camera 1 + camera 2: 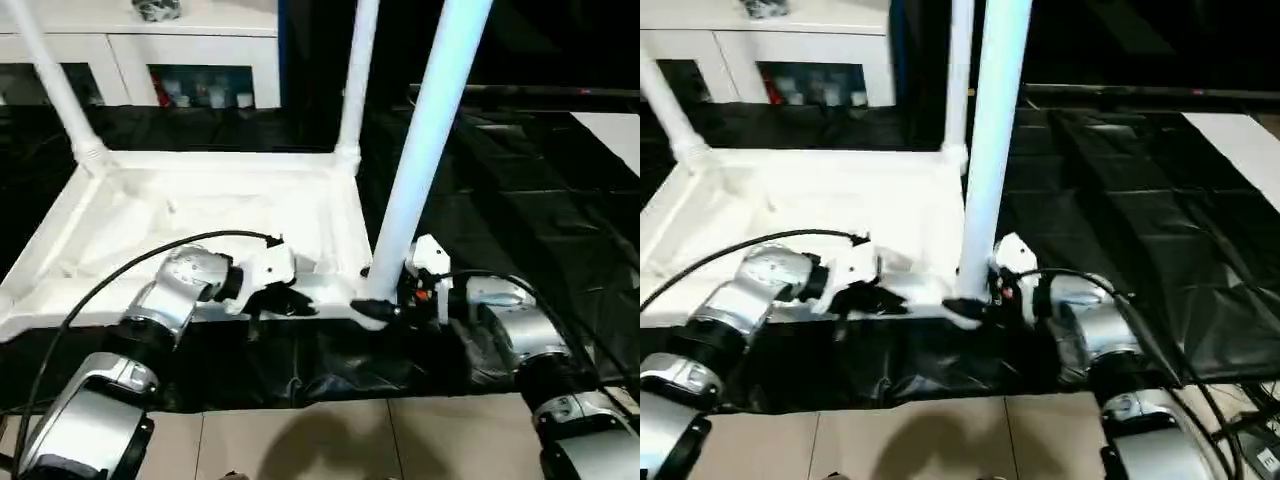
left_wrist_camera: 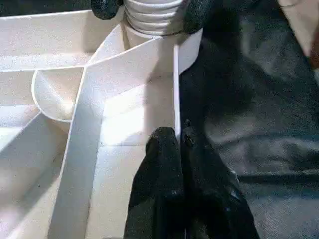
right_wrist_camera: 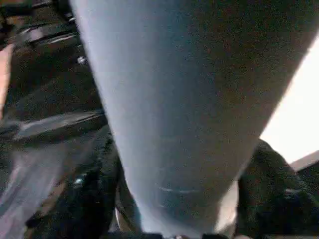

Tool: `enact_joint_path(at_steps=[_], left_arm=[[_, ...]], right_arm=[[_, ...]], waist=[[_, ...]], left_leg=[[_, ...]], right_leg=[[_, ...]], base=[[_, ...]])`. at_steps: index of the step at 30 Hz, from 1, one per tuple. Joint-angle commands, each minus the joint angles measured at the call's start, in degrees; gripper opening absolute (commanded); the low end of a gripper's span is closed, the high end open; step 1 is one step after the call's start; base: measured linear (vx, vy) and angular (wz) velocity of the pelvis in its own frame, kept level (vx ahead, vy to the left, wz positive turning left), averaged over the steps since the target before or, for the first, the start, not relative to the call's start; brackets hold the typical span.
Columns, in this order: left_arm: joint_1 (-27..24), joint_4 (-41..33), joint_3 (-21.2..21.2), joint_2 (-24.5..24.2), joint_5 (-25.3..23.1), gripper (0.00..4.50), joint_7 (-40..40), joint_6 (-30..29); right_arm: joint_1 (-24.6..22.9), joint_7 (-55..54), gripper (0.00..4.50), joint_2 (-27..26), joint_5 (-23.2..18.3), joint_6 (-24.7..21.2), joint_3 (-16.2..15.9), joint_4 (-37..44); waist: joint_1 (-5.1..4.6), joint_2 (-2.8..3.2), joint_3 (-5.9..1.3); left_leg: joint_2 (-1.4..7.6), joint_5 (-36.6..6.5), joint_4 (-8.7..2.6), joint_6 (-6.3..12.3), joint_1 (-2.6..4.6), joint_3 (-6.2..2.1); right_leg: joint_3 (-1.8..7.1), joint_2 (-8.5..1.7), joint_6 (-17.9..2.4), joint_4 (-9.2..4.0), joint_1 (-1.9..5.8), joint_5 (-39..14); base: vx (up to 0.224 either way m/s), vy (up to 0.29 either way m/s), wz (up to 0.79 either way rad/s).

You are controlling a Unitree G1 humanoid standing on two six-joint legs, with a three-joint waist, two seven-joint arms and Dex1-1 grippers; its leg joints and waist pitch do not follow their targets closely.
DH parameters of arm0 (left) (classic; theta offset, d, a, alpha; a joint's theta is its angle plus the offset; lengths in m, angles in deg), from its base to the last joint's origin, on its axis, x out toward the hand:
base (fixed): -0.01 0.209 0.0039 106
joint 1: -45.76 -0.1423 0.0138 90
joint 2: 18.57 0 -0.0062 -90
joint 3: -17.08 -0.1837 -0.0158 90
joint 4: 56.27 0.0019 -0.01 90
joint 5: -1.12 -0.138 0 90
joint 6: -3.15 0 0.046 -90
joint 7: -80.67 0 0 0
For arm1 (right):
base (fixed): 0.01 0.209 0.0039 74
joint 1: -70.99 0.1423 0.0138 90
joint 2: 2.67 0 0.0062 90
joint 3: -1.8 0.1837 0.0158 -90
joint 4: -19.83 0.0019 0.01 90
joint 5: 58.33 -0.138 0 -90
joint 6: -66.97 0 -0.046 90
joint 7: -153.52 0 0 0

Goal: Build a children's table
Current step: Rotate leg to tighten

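Note:
The children's table top (image 1: 200,215) lies upside down on the black-draped table, ribs up. Two white legs stand in its far corner sockets, one at the left (image 1: 55,85) and one at the right (image 1: 357,80). A third leg (image 1: 425,140) stands upright in the near right socket. My right gripper (image 1: 380,308) is shut around this leg's base, a black finger (image 3: 94,199) on each side. My left gripper (image 1: 285,300) rests on the near edge of the top, its fingers (image 2: 164,164) shut on the thin rim wall (image 2: 176,89) close to that socket.
A white cabinet (image 1: 190,60) with glass doors stands behind the table. Black drape (image 1: 500,200) spreads to the right, with a white sheet (image 1: 615,130) at its far right. Tiled floor (image 1: 330,440) lies below the table's front edge. A black cable (image 1: 120,270) arcs over my left forearm.

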Motion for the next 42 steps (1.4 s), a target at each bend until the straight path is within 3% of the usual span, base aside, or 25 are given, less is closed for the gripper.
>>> enact_joint_path(at_steps=[1,6,9,10,11,12,13,15,18,20,22,25,30,38,42], left_arm=[[1.4,0.5,-1.4,0.9,-0.4,0.0,1.0,0.6],[1.5,0.6,-0.7,1.6,-0.4,0.0,3.4,0.0],[1.7,0.6,-0.2,3.4,-1.6,0.0,8.8,-1.9],[1.8,0.6,0.2,4.8,-2.0,0.0,12.1,-3.1],[1.8,0.6,0.2,4.8,-2.0,0.0,12.1,-3.1],[1.8,0.5,0.3,7.1,-2.5,0.0,16.0,-4.8],[1.8,0.3,0.3,7.8,-2.7,0.0,16.8,-5.2],[1.6,-0.6,0.1,10.8,-3.0,0.0,20.2,-7.0],[1.5,-1.2,-0.9,15.2,-4.1,0.0,25.3,-8.7],[1.5,-1.2,-1.2,15.9,-4.4,0.0,26.0,-8.7],[1.5,-1.3,-1.7,16.4,-4.6,0.0,26.0,-8.3],[0.8,-2.2,-1.9,15.0,-4.1,0.0,23.1,-7.1],[0.0,-2.9,-1.4,11.9,-2.9,0.0,18.6,-5.4],[0.3,-2.1,-0.4,6.3,-1.0,0.0,9.8,-2.4],[1.1,-1.0,0.1,3.7,-0.4,0.0,5.8,-1.5]], right_arm=[[0.1,4.0,2.76,-2.2,0.3,0.4,-4.4,1.8],[-0.1,-0.2,2.67,-3.4,-0.1,-0.7,-3.0,1.6],[0.1,-9.9,2.67,-5.9,0.1,-1.0,0.1,-0.2],[0.5,-16.6,2.66,-7.2,1.2,-0.6,1.5,-2.0],[0.5,-16.6,2.66,-7.2,1.2,-0.6,1.5,-2.0],[1.1,-25.5,2.66,-9.3,1.9,-0.1,3.6,-4.5],[1.2,-27.4,2.65,-9.9,2.0,-0.1,4.0,-5.0],[2.0,-35.1,2.65,-12.0,2.2,-0.3,5.7,-7.2],[3.7,-43.6,2.65,-15.6,1.2,-0.8,7.9,-9.7],[4.2,-44.5,2.65,-16.4,1.0,-0.8,8.0,-10.1],[4.4,-44.6,2.65,-17.0,2.2,0.4,7.0,-9.9],[4.1,-42.1,3.36,-16.8,1.9,2.2,7.2,-9.1],[3.9,-36.8,3.79,-14.3,1.6,3.3,6.8,-8.3],[2.4,-16.8,3.84,-7.3,0.6,4.5,2.3,-5.2],[0.9,-4.4,3.84,-4.0,-0.8,2.9,-0.5,-1.2]], waist=[[0.08,-0.02,-3.39],[0.03,-0.07,-3.35],[-0.21,-0.28,-3.23],[-0.57,-0.16,-3.09],[-0.68,-0.19,-3.06],[-0.7,-0.25,-3.07],[-0.98,-0.15,-3.02],[-1.22,-0.23,-3.09],[-1.75,-0.1,-3.28],[-1.53,-0.21,-3.31],[-1.52,-0.2,-3.41],[-1.55,-0.18,-3.31],[-1.68,-0.23,-3.46],[-1.19,-0.06,-3.64],[-0.75,-0.08,-3.49]], left_leg=[[1.91,-14.3,-3.41,3.63,0.2,-0.15],[1.86,-14.3,-3.43,3.33,0.17,-0.17],[1.82,-15.0,-3.56,2.63,0.26,-0.31],[1.74,-16.1,-3.66,1.53,0.53,-0.43],[1.64,-16.6,-3.65,1.28,0.6,-0.49],[1.56,-16.9,-3.65,1.18,0.62,-0.53],[1.63,-16.9,-3.71,0.74,0.64,-0.56],[1.54,-17.3,-3.71,0.83,0.54,-0.63],[1.61,-16.5,-3.64,0.96,0.56,-0.52],[1.2,-16.3,-3.38,2.27,0.46,-0.25],[1.24,-15.1,-3.4,2.97,0.21,-0.27],[1.29,-16.0,-3.49,3.26,0.18,-0.32],[1.38,-14.8,-3.47,3.88,-0.11,-0.32],[1.69,-11.8,-3.08,6.19,-0.19,0.08],[1.78,-12.7,-3.12,6.22,-0.12,0.15]], right_leg=[[3.14,-3.45,-11.2,-3.64,3.0,-17.4],[3.12,-3.44,-10.9,-3.74,2.99,-18.4],[3.13,-3.54,-10.2,-3.93,2.84,-20.4],[3.17,-3.62,-9.5,-4.28,2.5,-23.2],[3.1,-3.62,-9.1,-4.45,2.49,-24.3],[3.03,-3.66,-8.7,-4.59,2.56,-25.4],[3.14,-3.71,-8.3,-4.71,2.36,-26.0],[3.05,-3.66,-8.0,-4.81,2.43,-26.2],[3.31,-3.48,-9.1,-4.53,2.31,-22.4],[3.33,-3.4,-9.3,-4.57,2.46,-21.8],[3.3,-3.39,-9.1,-4.48,2.63,-20.9],[3.25,-3.39,-9.0,-4.54,2.63,-21.5],[3.35,-3.37,-10.0,-4.09,2.9,-18.4],[3.31,-3.08,-12.9,-3.12,3.31,-11.4],[3.27,-3.09,-12.7,-3.27,3.29,-13.2]], base=[[0.0,0.0,0.0],[0.0,0.0,0.0],[0.0,0.0,0.0],[0.0,0.0,0.0],[0.0,0.0,0.0],[0.0,0.0,0.0],[0.0,0.0,0.0],[0.0,0.0,0.0],[0.0,0.0,0.0],[0.0,0.0,0.0],[0.0,0.0,0.0],[0.0,0.0,0.0],[0.0,0.0,0.0],[0.0,0.0,0.0],[0.0,0.0,0.0]])
